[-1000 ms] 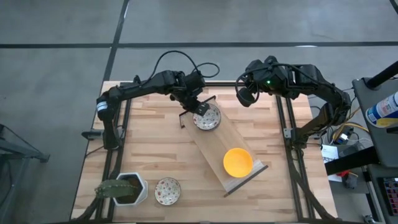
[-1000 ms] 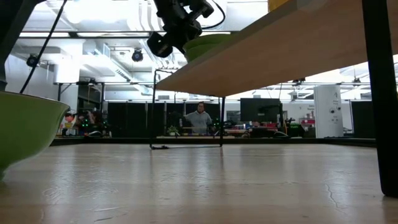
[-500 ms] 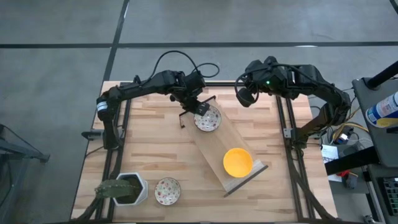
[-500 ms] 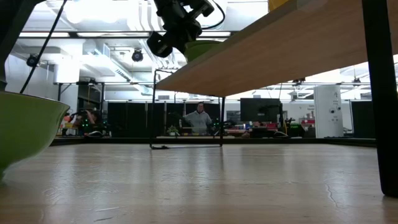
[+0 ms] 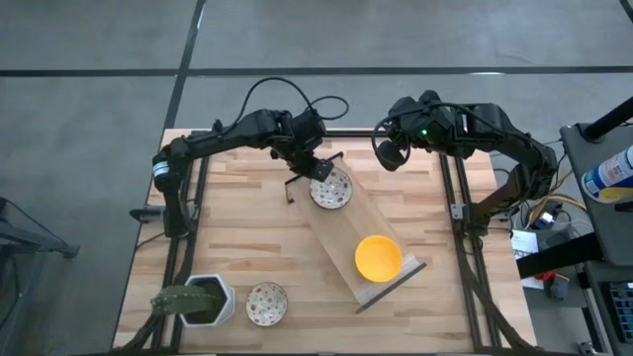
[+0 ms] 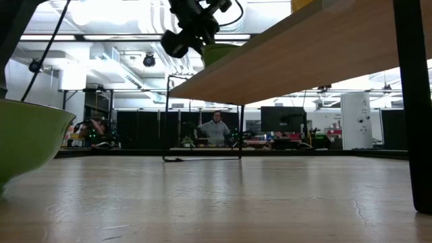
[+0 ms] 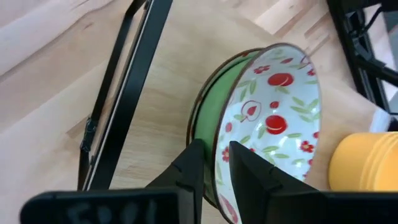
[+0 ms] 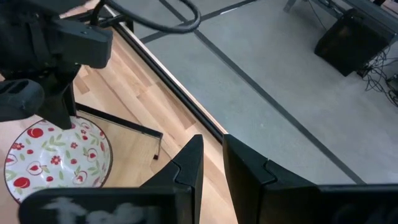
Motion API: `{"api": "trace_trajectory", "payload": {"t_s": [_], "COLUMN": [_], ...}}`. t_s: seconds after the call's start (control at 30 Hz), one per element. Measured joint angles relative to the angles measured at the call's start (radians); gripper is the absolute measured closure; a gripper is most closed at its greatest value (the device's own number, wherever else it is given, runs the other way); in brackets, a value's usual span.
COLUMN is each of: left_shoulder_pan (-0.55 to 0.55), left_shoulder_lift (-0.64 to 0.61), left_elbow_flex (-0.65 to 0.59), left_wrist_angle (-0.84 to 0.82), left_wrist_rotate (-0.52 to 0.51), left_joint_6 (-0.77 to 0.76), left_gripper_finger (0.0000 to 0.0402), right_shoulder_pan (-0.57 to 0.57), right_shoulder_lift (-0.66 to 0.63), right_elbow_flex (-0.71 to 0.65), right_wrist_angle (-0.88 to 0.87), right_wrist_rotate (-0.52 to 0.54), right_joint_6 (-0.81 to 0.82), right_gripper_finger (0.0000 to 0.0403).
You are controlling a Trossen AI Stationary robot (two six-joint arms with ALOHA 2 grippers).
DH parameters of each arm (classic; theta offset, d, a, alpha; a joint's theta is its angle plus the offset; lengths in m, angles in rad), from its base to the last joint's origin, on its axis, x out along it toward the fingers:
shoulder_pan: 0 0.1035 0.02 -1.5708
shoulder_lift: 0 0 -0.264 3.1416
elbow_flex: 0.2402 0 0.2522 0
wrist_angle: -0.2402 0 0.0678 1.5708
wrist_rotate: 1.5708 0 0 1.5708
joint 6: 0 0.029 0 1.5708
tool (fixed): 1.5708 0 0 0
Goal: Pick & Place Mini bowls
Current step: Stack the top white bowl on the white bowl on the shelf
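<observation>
My left gripper [image 5: 316,174] [image 7: 216,163] is part open around the rim of a mini bowl [image 5: 331,188] that is white with red flowers inside and green outside. It stands at the far end of a raised wooden shelf [image 5: 341,229]. A yellow mini bowl [image 5: 378,256] [image 7: 367,163] sits on the shelf's near end. Another flowered bowl [image 5: 266,303] [image 6: 27,142] rests on the table at the near edge. My right gripper [image 5: 389,154] [image 8: 211,149] hovers shut over the table's far edge, touching nothing. My left gripper is loose around the flowered bowl's rim on its far-left side [image 7: 217,144]. One finger [image 7: 194,167] is on the green outer wall and the other finger [image 7: 249,169] is inside. The fingers come from above, slanting in from the far left. The bowl's base rests in another green bowl on the shelf.
The shelf runs slantwise from far centre to near right on dark legs [image 6: 412,101]; its underside [image 6: 304,57] spans the low view. A white pot with a green plant [image 5: 201,300] stands at the near-left corner. A person [image 6: 216,128] stands far off in the room.
My left gripper has risen a little at the shelf's far end, and has opened a little around the flowered bowl's rim. The bowl stays in nearly the same spot.
</observation>
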Motion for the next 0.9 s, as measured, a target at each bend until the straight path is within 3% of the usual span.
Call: {"api": "trace_trajectory", "payload": {"t_s": [0.57,0.9], "left_shoulder_pan": [0.007,0.006], "left_shoulder_lift": [-0.030,-0.017], "left_elbow_flex": [0.077,0.015], "left_wrist_angle": [-0.001,0.014], "left_wrist_rotate": [-0.053,-0.038], "left_joint_6": [0.009,0.016], "left_gripper_finger": [0.0335,0.0335], "right_shoulder_pan": [0.000,0.000], "right_shoulder_lift": [0.000,0.000], "right_elbow_flex": [0.000,0.000], "right_wrist_angle": [0.000,0.000], "right_wrist_rotate": [-0.001,-0.002], "right_joint_6": [0.000,0.005], "right_gripper_finger": [0.0346,0.0346]}}
